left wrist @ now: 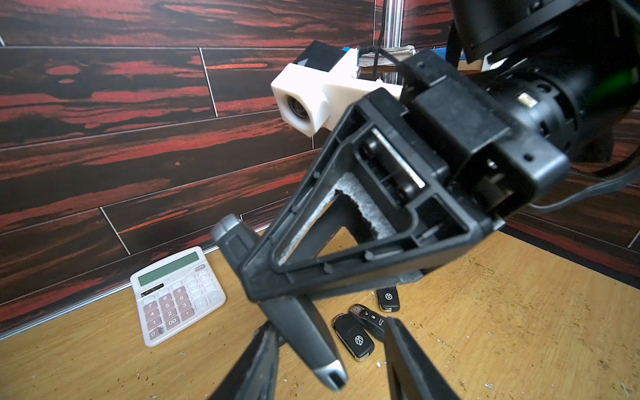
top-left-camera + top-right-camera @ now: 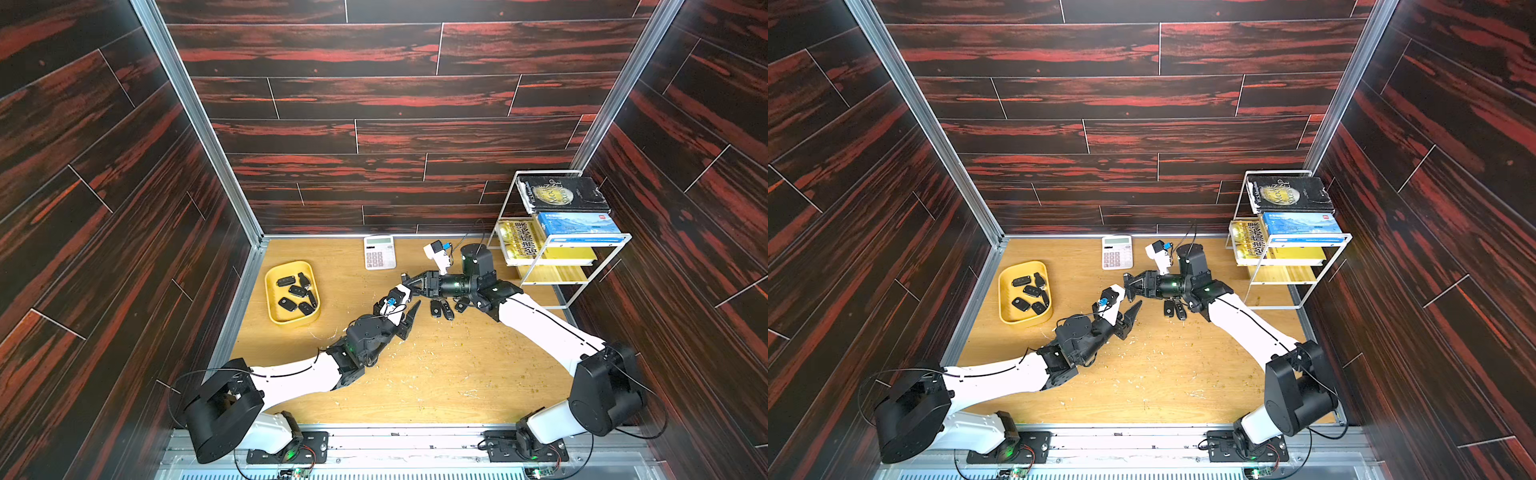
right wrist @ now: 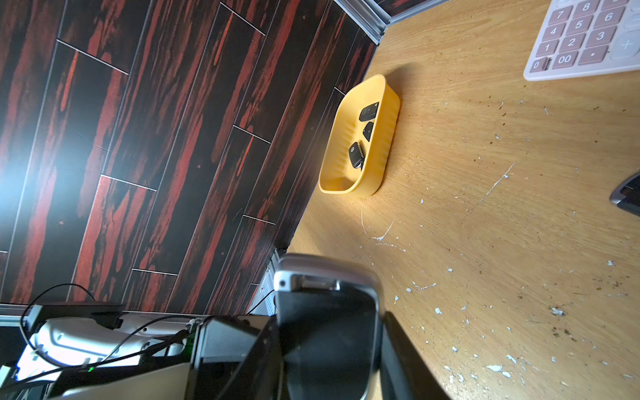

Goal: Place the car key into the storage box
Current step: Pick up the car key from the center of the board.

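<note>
A black, silver-edged plastic car key (image 3: pixel 325 301) is clamped in the right gripper (image 3: pixel 330 349) and is flanked by the parted jaws of the left gripper (image 1: pixel 328 332).

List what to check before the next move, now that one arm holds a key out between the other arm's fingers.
1. The right fingers clamp the car key: ok.
2. The left fingers straddle the car key: ok.
3. The left fingers closed on it: not ok, a gap shows on one side.
4. The storage box has bare floor left: ok.
5. The loose keys lie apart from the held key: ok.
</note>
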Motion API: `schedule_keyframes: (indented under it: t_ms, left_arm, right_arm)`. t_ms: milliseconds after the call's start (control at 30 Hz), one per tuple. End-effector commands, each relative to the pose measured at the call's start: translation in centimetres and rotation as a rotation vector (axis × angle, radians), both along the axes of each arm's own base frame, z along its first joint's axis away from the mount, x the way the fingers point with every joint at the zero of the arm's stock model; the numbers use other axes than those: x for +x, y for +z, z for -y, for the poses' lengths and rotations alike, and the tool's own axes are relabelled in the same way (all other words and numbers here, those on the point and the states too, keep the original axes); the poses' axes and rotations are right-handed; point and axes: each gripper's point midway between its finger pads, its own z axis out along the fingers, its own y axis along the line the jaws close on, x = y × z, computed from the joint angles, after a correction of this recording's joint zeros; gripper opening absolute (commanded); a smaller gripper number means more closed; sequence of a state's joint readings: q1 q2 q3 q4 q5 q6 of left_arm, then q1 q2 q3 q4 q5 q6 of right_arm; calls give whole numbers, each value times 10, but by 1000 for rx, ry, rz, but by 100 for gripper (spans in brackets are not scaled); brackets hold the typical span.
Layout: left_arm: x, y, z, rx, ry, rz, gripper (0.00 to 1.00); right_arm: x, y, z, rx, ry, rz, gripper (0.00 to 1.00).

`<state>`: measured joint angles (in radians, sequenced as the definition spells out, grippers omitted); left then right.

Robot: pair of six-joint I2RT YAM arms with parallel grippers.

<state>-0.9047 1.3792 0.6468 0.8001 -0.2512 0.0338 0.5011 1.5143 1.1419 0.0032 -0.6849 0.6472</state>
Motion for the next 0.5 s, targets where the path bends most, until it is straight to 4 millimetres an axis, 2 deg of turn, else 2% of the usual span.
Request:
schedule_keyframes:
  t_ms: [0, 467]
  left_arm:
    - [3, 21, 1, -32, 17, 46, 53]
    - [9, 23, 4, -59, 32, 49, 40]
  right_arm:
    - [-11, 13, 1, 18, 15, 28, 40]
    - [-19, 8, 6, 2, 16, 17, 39]
